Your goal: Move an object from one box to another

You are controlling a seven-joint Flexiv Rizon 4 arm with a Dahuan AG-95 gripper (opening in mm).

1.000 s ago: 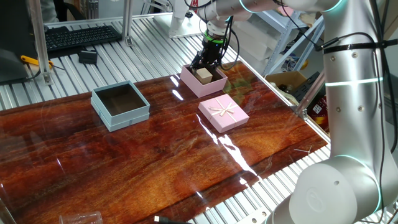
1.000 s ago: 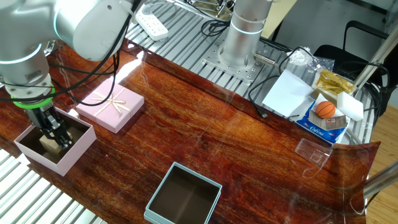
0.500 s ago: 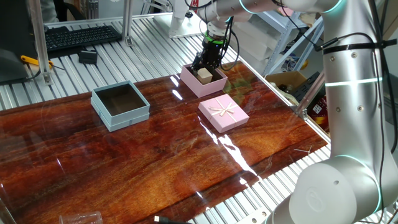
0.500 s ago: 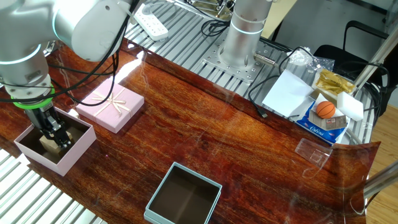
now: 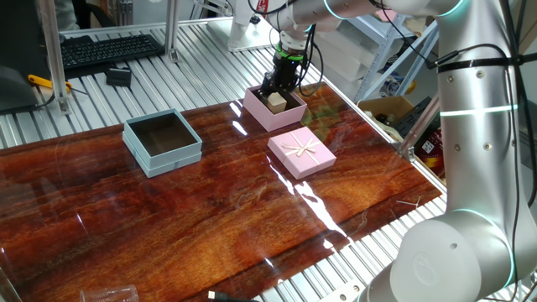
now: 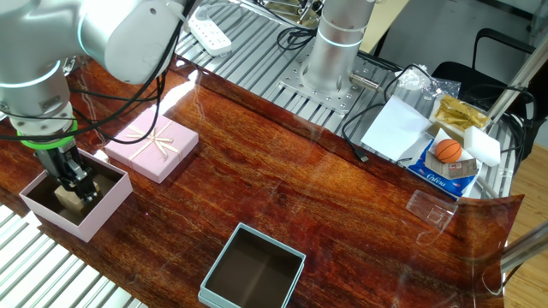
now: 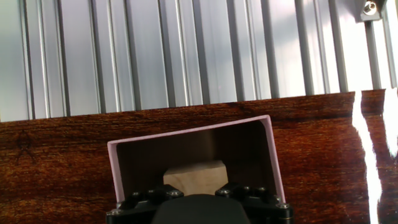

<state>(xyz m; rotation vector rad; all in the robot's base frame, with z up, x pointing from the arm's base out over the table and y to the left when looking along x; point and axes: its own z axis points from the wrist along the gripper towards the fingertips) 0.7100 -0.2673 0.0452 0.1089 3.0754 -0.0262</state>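
Observation:
The object, a small tan wooden cube, lies inside the pink box at the table's far edge. My gripper reaches down into that box. It is open, one finger on each side of the cube, and I cannot make out any contact. The cube still rests on the box floor. The pale blue-grey box stands empty some way off, with its dark inside showing.
A flat pink lid with a ribbon bow lies beside the pink box. A ribbed metal bench surrounds the wooden top. A keyboard sits at the back, and papers and a small orange ball at one corner.
The fingers have narrowed toward the cube while staying down in the pink box. The cube and both boxes have not moved.

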